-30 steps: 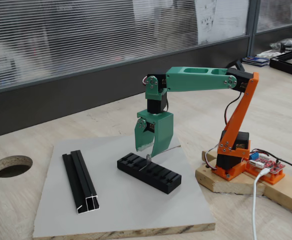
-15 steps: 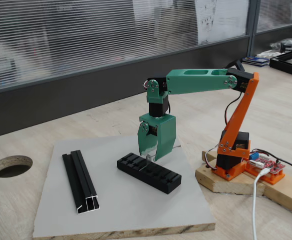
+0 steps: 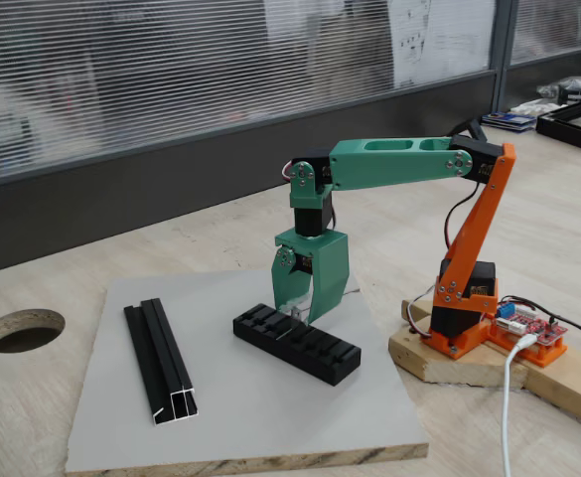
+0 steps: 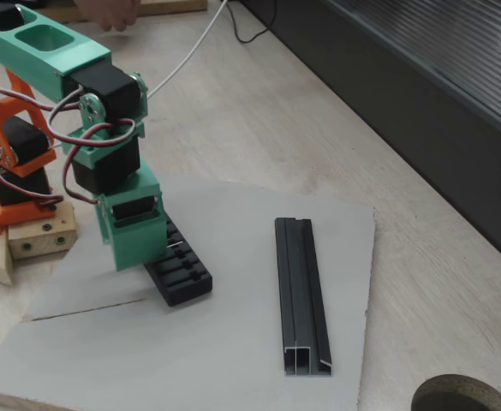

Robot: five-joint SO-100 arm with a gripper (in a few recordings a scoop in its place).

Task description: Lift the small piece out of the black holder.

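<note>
Over the black holder [image 3: 296,343] the green arm bends straight down, end effector [image 3: 296,310] part open around the small piece [image 3: 293,312]. One holder, one black channel rail [image 4: 301,294].

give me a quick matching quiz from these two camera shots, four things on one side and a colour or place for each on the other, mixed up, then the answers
Things:
1. black holder
2. channel rail
3. gripper
4. round hole

Descriptions:
A. green, pointing down over the slotted block
B. cut in the wooden table, beside the grey board
C. short slotted block under the arm
D. long thin black profile lying apart on the grey board

Pairs: 1-C, 2-D, 3-A, 4-B
</note>
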